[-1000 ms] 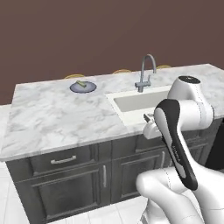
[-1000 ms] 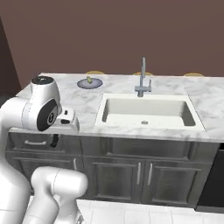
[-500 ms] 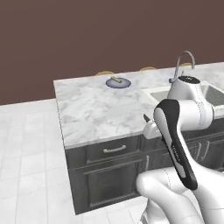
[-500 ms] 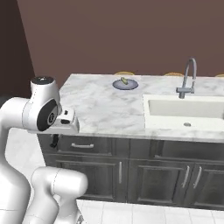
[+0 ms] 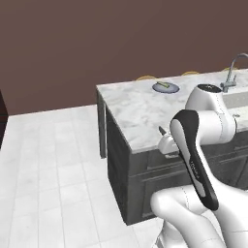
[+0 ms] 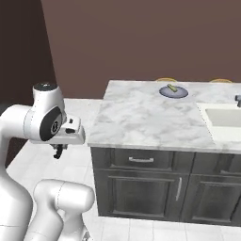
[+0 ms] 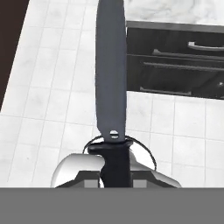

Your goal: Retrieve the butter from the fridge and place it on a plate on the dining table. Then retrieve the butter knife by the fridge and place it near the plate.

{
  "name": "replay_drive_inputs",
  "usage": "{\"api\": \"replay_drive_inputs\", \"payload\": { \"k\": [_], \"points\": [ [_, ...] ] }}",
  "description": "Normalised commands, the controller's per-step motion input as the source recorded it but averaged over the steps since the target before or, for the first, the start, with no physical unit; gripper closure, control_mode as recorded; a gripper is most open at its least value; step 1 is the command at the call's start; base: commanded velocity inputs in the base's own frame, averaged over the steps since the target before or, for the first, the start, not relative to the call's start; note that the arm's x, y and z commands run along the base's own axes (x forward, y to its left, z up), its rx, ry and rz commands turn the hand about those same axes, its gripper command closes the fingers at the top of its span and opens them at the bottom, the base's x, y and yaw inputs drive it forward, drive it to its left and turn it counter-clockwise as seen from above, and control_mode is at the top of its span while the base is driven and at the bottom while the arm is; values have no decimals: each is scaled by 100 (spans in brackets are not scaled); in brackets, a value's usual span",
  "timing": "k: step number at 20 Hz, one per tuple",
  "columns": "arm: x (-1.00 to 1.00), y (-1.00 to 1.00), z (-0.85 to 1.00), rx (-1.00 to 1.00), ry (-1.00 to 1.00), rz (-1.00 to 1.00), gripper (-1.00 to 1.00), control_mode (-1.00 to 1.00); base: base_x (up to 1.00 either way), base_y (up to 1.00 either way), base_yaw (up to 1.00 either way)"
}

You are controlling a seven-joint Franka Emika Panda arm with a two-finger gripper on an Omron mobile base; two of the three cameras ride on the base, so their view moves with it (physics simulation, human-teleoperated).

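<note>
The gripper is pinched on the handle of the butter knife — its blade runs straight out ahead of the fingers, over the floor just short of the surface's near left corner. Far across that marble top, to the right, sits the plate with the butter on it — the knife must travel forward and right.

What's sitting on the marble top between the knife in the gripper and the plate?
Nothing visible. The gripper holds the butter knife off the island's near corner, and the marble of the dining table lies bare up to the plate, which already carries the butter.
</note>
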Motion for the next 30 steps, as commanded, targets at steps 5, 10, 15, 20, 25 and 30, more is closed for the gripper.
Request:
{"api": "replay_drive_inputs", "payload": {
  "k": [5,10,15,20,25,30],
  "points": [
    [0,0,0,0,0,0,100,100,28,100,-5],
    [0,0,0,0,0,0,100,100,49,100,-8],
    [0,0,0,0,0,0,100,100,98,94,-27],
    [0,0,0,0,0,0,100,100,100,99,-32],
    [0,0,0,0,0,0,100,100,100,100,-35],
    [0,0,0,0,0,0,100,100,100,96,-36]
  ]
}}
